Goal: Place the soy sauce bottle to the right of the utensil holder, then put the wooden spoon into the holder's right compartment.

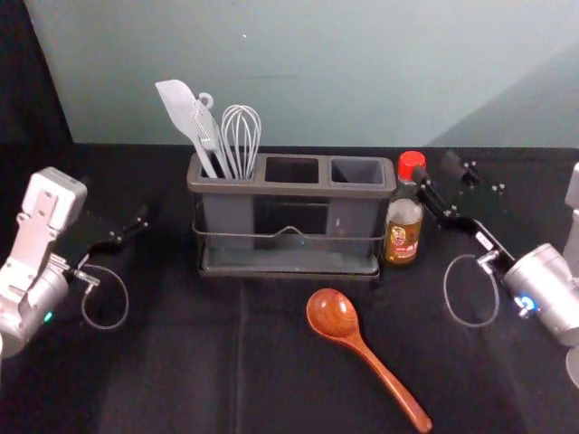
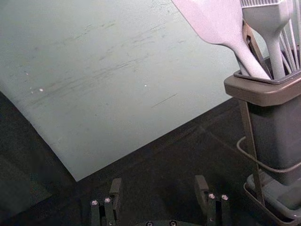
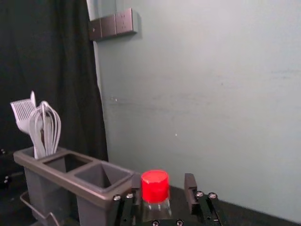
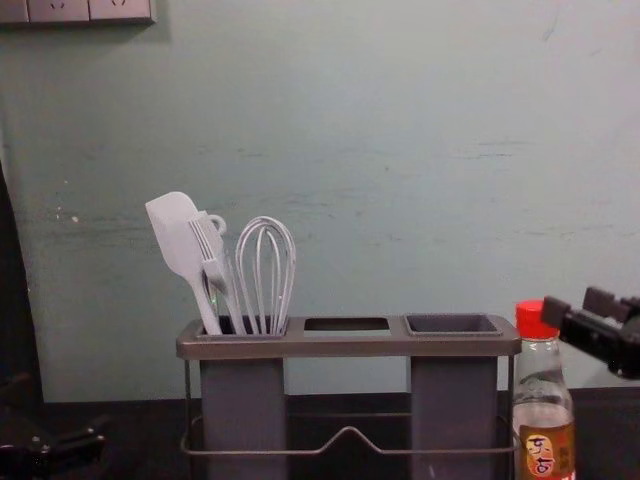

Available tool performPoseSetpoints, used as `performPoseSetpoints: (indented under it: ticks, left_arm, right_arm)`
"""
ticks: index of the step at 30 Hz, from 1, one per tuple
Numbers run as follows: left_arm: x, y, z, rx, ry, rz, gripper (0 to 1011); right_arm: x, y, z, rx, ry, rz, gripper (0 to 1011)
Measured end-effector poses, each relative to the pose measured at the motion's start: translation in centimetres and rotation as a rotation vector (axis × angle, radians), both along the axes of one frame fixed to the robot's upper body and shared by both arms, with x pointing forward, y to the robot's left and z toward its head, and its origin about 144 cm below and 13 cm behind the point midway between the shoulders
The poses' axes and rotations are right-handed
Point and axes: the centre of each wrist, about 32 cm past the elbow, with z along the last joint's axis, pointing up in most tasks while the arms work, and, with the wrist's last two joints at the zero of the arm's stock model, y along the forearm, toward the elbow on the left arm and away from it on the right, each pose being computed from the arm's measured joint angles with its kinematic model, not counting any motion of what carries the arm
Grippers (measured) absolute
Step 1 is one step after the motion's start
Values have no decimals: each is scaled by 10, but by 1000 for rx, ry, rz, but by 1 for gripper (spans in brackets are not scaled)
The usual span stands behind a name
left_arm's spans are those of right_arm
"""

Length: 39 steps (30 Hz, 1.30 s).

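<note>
The soy sauce bottle (image 1: 403, 226), red-capped, stands upright just right of the utensil holder (image 1: 288, 190). My right gripper (image 1: 441, 174) is at the bottle's upper right, open; in the right wrist view the red cap (image 3: 154, 186) appears between the fingers of the right gripper (image 3: 164, 190), nearer one of them. Whether they touch it, I cannot tell. The wooden spoon (image 1: 333, 314) lies on the table in front of the holder, bowl toward it, handle slanting to the near right. My left gripper (image 1: 129, 231) is parked left of the holder; in its wrist view the left gripper (image 2: 158, 190) stands open.
A white spatula (image 4: 178, 235), a brush (image 4: 213, 262) and a whisk (image 4: 266, 270) stand in the holder's left compartment. The middle compartment (image 1: 292, 170) and right compartment (image 1: 356, 171) hold nothing visible. A wall rises behind the black-covered table (image 1: 181, 362).
</note>
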Motion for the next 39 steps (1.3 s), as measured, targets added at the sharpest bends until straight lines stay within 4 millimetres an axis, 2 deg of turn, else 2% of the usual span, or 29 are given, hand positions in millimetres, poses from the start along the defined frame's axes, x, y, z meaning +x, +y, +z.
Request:
performPoseSetpoints:
  ticks: [1,10,12,16,23,29,32,39]
  left_arm:
    - [0,0,0,0,0,0,1000]
    - [0,0,0,0,0,0,1000]
    - [0,0,0,0,0,0,1000]
    - [0,0,0,0,0,0,1000]
    - [0,0,0,0,0,0,1000]
    - [0,0,0,0,0,0,1000]
    - [0,0,0,0,0,0,1000]
    - [0,0,0,0,0,0,1000]
  right_arm:
    - [-1,0,2,0,-6,-2,605]
    - [-21,-1,36,9,-75,-14,851]
    - [-27,2,42,2,-72,-17,924]
    - [-41,12,51,-29,-60,-14,1002]
    - [-61,31,46,-52,-8,5,1000]
    - [-77,53,32,-116,74,18,1000]
    - [-80,59,28,-139,99,27,1000]
    - [-80,73,3,-178,201,75,1000]
